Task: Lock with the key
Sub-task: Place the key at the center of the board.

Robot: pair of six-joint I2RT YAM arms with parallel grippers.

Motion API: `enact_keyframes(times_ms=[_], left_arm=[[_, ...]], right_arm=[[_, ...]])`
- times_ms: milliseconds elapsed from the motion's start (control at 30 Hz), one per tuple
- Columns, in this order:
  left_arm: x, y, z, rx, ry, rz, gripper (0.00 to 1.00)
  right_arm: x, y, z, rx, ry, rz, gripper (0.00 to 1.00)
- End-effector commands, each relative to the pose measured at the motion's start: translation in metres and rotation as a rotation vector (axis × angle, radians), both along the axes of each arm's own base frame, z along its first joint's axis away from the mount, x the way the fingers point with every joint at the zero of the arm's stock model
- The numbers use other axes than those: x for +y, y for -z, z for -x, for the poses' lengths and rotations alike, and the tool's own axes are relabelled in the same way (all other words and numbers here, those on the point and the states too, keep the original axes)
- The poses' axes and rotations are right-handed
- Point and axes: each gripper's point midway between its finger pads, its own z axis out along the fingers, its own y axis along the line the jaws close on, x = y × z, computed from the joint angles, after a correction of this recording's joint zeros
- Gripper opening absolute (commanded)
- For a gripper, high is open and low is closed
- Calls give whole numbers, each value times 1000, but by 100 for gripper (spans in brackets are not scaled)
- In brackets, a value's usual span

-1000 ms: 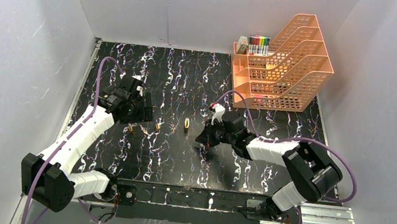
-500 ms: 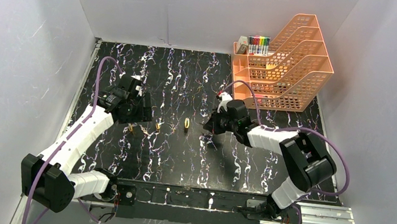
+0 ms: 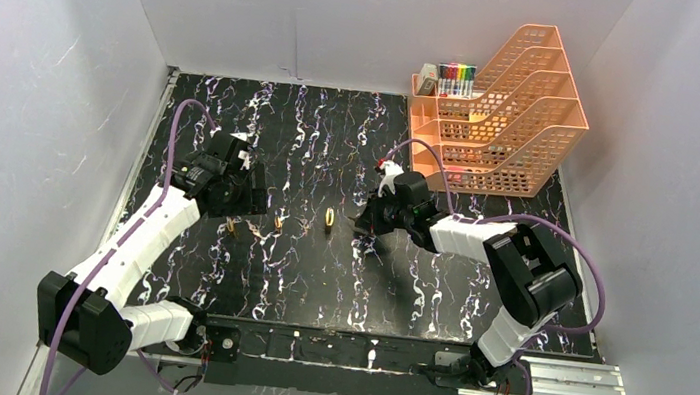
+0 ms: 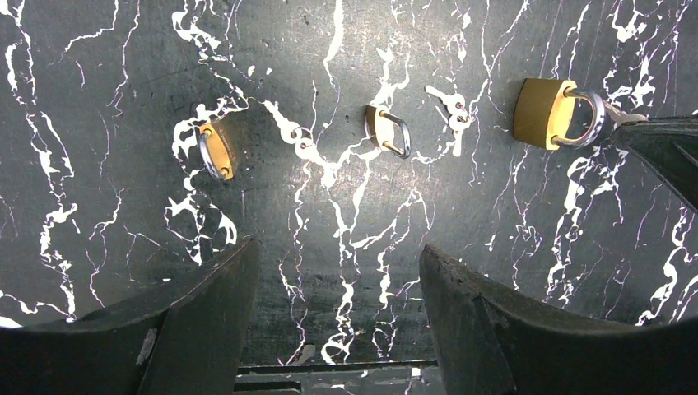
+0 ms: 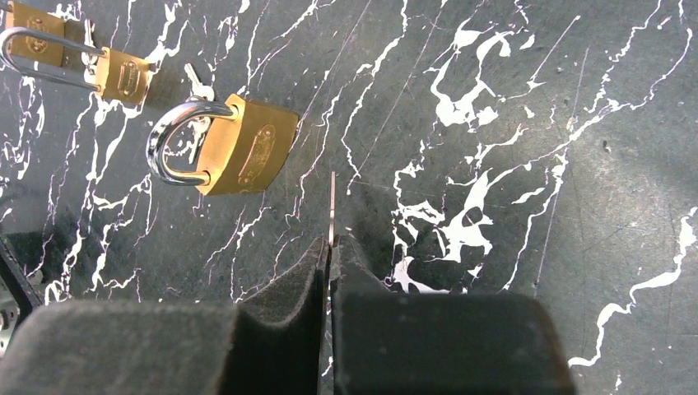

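Three brass padlocks lie in a row on the black marbled table [image 3: 333, 135]: a large one [image 3: 329, 218], a middle one [image 3: 278, 221] and a left one [image 3: 230, 227]. My right gripper [image 3: 366, 226] is shut on a thin key [image 5: 332, 206], whose blade sticks out past the fingertips and shows edge-on. It hovers just right of the large padlock [image 5: 226, 144], whose shackle points up. My left gripper [image 3: 250, 195] is open and empty, its jaws wide apart [image 4: 337, 251], just behind the middle padlock [image 4: 387, 132] and the left padlock [image 4: 216, 151].
An orange tiered file tray [image 3: 497, 115] with markers behind it stands at the back right. A second small key [image 5: 195, 82] lies by the large padlock. Grey walls enclose the table on three sides.
My right gripper, holding the key, has moved away from the near edge and closer to the large padlock. The left arm has not moved.
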Motion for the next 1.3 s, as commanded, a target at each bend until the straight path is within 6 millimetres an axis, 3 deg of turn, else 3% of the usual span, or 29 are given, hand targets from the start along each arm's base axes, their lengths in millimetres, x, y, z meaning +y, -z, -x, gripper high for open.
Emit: enact_keyframes(times_ms=[0,233,367,667,700,733,767,800,1067,1267], left_arm=[[1,-4,3,-10,9,5,70],[-3,-5,2,-15,0,33,70],[-10,-6,-1,-21,9,70,70],[-22,-14,-22,-132,55,113,68],[-20,-14,-23,-163,48,114,68],[-20,-17,-26,-197,48,119,68],[-20,-24,-29,-234,55,126,68],[-21,-31,-32,-267,67,129,68],[-20,-75,-46,-449,104,121,69],[-7,-78,-37,-662,77,130,71]], right_arm=[[5,-8,-10,-34,-2,-9,14],[1,-8,-10,-37,9,4,36],[-4,-15,-10,-51,20,6,41],[-20,-63,-12,-168,49,-19,70],[-23,-69,-10,-185,52,-22,74],[-27,-76,-10,-207,62,-22,85],[-32,-84,-10,-230,77,-14,95],[-40,-91,-12,-253,111,0,98],[-115,-167,-21,-465,428,86,98],[-166,-212,-9,-511,647,118,98]])
